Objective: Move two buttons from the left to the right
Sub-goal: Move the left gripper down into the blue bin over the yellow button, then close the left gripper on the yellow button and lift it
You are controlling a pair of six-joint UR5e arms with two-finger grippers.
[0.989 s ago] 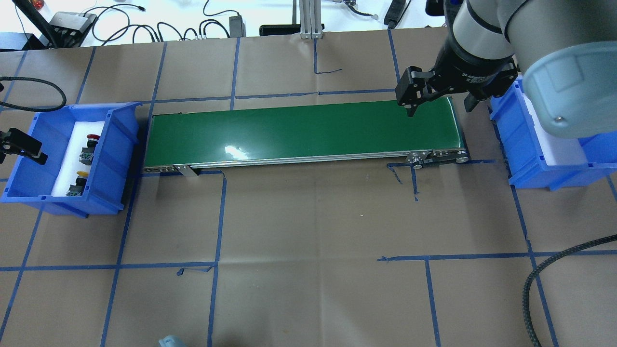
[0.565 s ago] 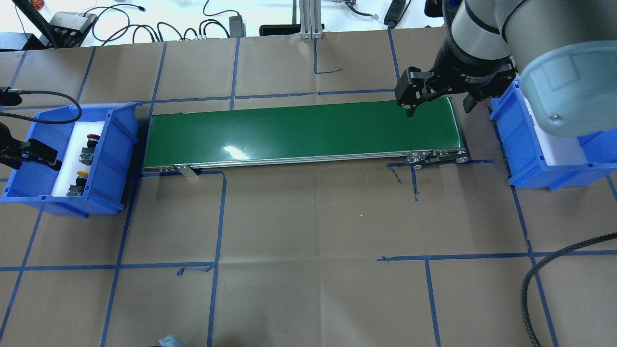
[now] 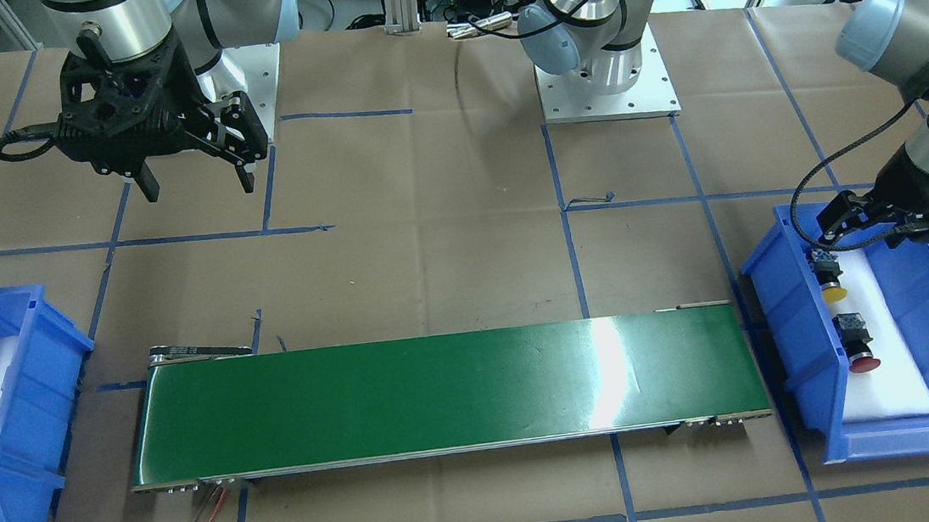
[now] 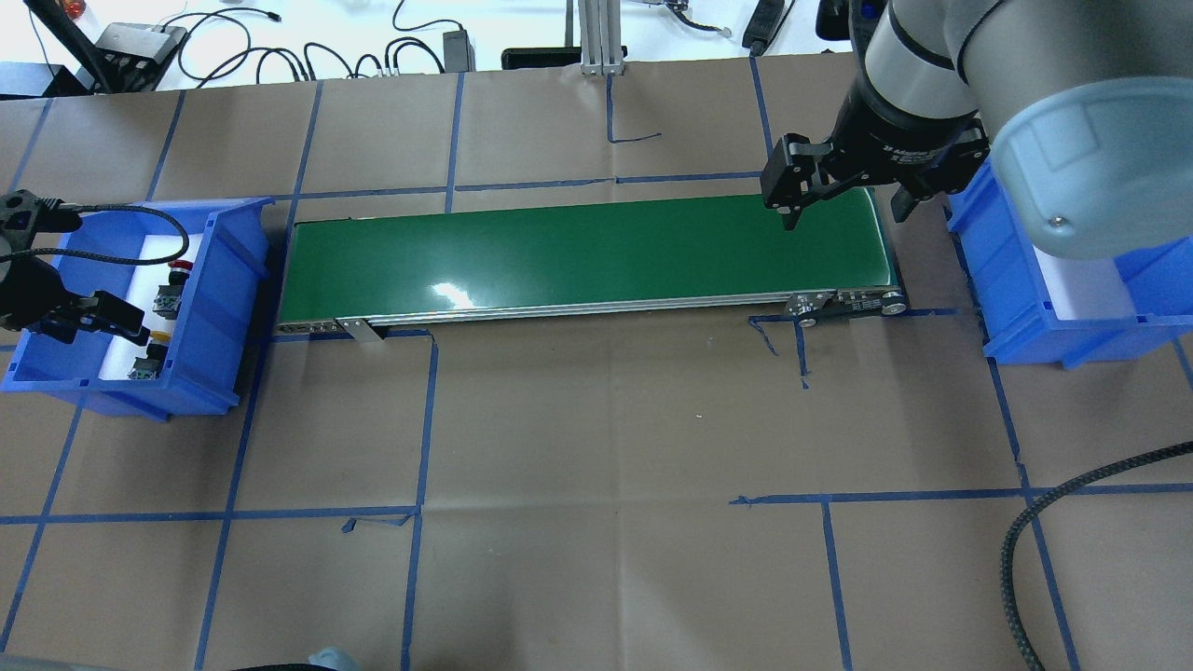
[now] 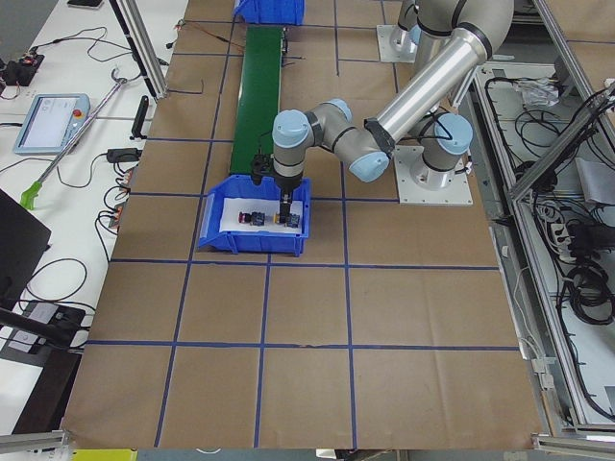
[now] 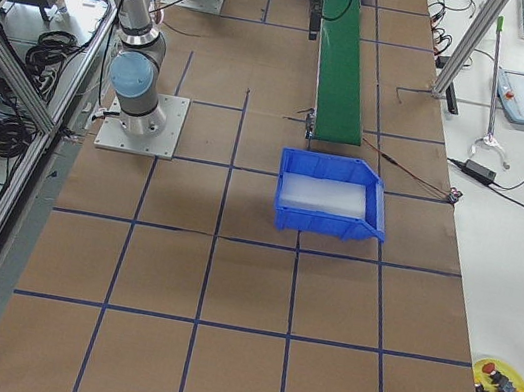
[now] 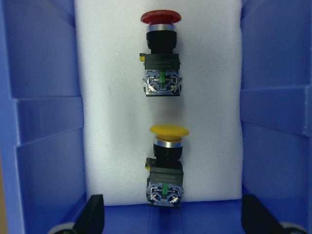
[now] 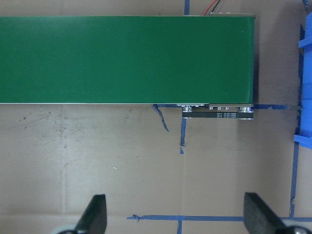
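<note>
above the yellow button [image 7: 165,130], the left tool [image 7: 174,212], wide and vertical

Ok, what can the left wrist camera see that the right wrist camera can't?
Only the left wrist camera: the red button and yellow button, lying on white foam. Only the right wrist camera: the green belt, brown table and blue tape. Both: some blue bin, the left bin in one, an edge of the right bin in the other, and an open, empty claw at the bottom, the left claw and the right claw.
</note>
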